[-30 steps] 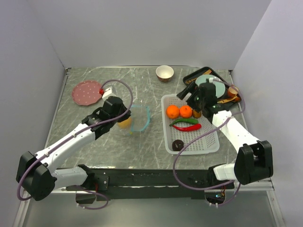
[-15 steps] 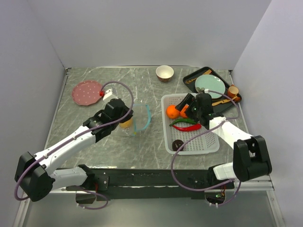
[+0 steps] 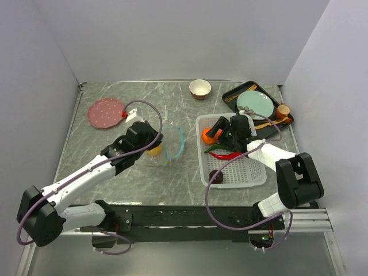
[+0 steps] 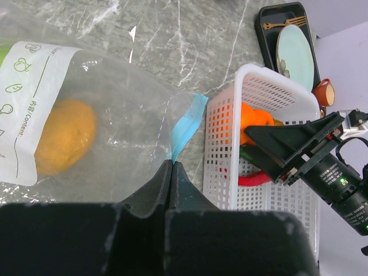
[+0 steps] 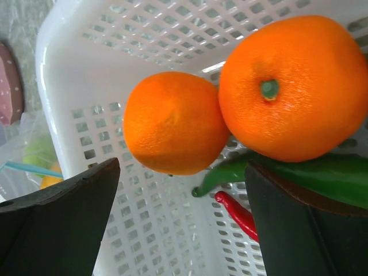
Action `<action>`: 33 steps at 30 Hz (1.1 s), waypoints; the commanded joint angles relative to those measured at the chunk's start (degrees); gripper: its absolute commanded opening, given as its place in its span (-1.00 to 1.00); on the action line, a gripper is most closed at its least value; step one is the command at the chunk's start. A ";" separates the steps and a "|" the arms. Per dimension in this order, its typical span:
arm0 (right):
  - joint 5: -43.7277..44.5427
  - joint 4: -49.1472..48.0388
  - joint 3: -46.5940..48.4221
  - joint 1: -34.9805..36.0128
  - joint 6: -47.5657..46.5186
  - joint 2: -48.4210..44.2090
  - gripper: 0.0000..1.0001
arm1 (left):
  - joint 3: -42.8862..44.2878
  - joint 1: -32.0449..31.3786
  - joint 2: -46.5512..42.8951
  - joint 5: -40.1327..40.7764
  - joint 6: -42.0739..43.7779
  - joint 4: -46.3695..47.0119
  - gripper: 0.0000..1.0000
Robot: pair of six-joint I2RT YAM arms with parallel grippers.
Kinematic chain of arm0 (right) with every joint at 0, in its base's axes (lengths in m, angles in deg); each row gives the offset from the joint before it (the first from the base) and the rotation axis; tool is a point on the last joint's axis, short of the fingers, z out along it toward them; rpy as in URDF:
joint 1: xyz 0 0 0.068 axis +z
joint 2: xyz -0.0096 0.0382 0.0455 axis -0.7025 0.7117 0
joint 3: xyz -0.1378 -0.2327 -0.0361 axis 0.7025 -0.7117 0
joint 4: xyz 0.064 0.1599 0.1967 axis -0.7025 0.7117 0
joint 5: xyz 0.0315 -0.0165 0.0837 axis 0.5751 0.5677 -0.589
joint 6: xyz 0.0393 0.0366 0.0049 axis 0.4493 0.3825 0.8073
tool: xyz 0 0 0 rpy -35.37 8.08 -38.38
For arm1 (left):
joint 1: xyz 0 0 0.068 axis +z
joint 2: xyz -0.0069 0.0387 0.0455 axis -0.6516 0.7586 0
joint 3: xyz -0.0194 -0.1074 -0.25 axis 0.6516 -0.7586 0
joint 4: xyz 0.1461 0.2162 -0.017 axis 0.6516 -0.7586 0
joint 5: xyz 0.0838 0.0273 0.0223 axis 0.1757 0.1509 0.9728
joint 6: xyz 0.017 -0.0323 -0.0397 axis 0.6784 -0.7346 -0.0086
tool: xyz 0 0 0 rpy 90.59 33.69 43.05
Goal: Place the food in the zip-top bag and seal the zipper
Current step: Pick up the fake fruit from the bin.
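Observation:
The clear zip-top bag (image 3: 168, 145) lies left of the basket with a yellow-orange fruit (image 4: 65, 137) inside. My left gripper (image 4: 171, 165) is shut on the bag's mouth edge, right at the teal zipper (image 4: 187, 125). My right gripper (image 5: 181, 218) hangs open in the white basket (image 5: 86, 69), its fingers either side of the space just below two oranges (image 5: 175, 122) (image 5: 293, 86). A green chili (image 5: 230, 175) and a red chili (image 5: 238, 214) lie under them. A dark donut-like piece (image 3: 215, 175) sits at the basket's near end. In the top view the right gripper (image 3: 219, 132) covers one orange.
A tan bowl (image 3: 199, 88) stands at the back. A pink dotted plate (image 3: 106, 111) lies back left. A black tray (image 3: 230, 95) with a pale green plate (image 3: 253, 103) and an orange cup (image 3: 283, 109) sits back right, just behind the basket.
My right gripper has swung left and down from the basket's back right corner to the oranges, jaws staying wide. The left gripper kept its hold; the bag's mouth shifted slightly.

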 commanded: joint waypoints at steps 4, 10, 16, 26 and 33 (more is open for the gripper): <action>1.72 -3.96 2.90 1.64 2.05 2.83 0.91 | 0.03 -0.24 -2.50 -0.66 1.71 2.94 -0.98; 4.01 -3.60 3.42 1.55 2.93 2.83 0.87 | 0.20 -0.24 -3.29 0.05 1.71 2.50 -0.98; 7.52 -4.48 2.55 2.08 4.95 1.87 0.83 | 0.99 -0.16 -3.64 0.57 2.59 1.27 -0.98; 7.97 -8.88 1.58 4.71 8.73 4.15 0.76 | 0.46 -0.07 -4.61 1.02 2.33 0.83 -0.98; 10.34 -5.54 5.27 7.35 9.00 6.61 0.55 | 1.08 -0.16 -4.26 0.84 2.24 -0.14 -0.98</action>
